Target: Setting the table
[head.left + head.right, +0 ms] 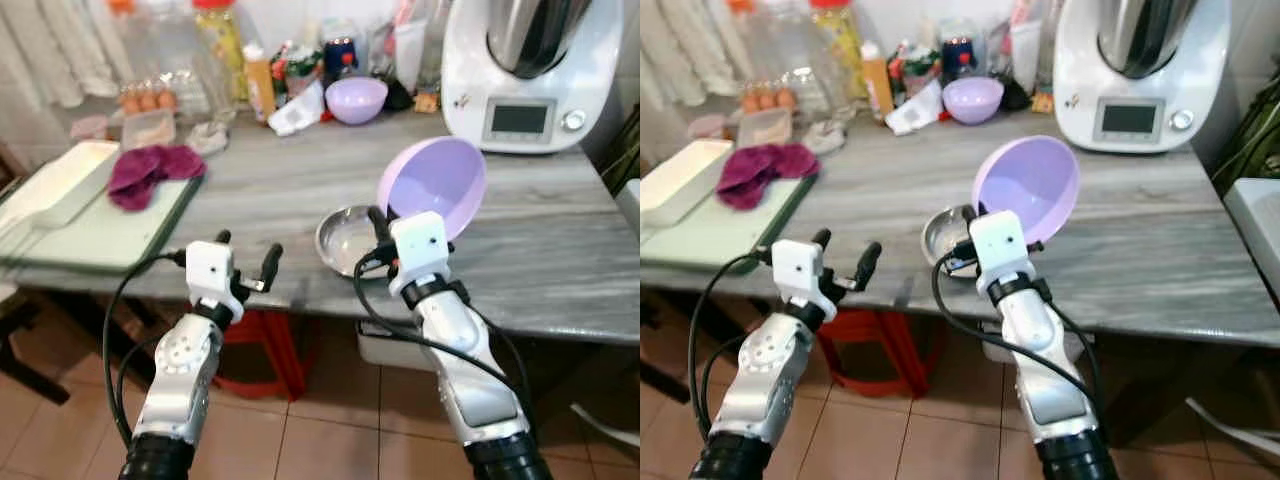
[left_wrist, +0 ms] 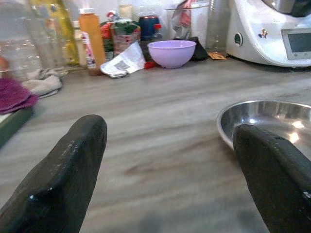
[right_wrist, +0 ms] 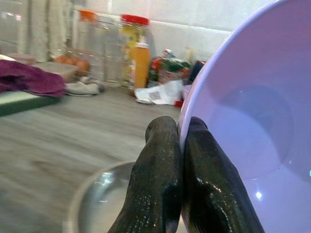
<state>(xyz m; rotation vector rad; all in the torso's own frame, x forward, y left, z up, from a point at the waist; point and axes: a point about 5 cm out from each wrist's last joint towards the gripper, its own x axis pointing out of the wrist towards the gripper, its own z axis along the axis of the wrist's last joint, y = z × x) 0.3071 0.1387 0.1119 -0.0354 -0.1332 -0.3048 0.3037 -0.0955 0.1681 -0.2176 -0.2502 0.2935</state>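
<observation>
My right gripper (image 1: 383,222) is shut on the rim of a lilac bowl (image 1: 435,183), which it holds tilted on edge above the grey marbled table (image 1: 530,250). Just under and left of that bowl, a shallow steel bowl (image 1: 343,240) rests near the table's front edge. In the right wrist view the two fingers (image 3: 167,179) pinch the lilac rim (image 3: 194,102) with the steel bowl (image 3: 97,194) below. My left gripper (image 1: 247,252) hovers open at the front edge, left of the steel bowl (image 2: 272,121). A second lilac bowl (image 1: 356,99) stands at the back.
A white kitchen machine (image 1: 530,70) occupies the back right. Bottles, jars and packets (image 1: 250,70) crowd the back wall. A green board (image 1: 100,235) at the left carries a purple cloth (image 1: 150,170) and a white tray (image 1: 55,185). A red stool (image 1: 265,345) stands under the table.
</observation>
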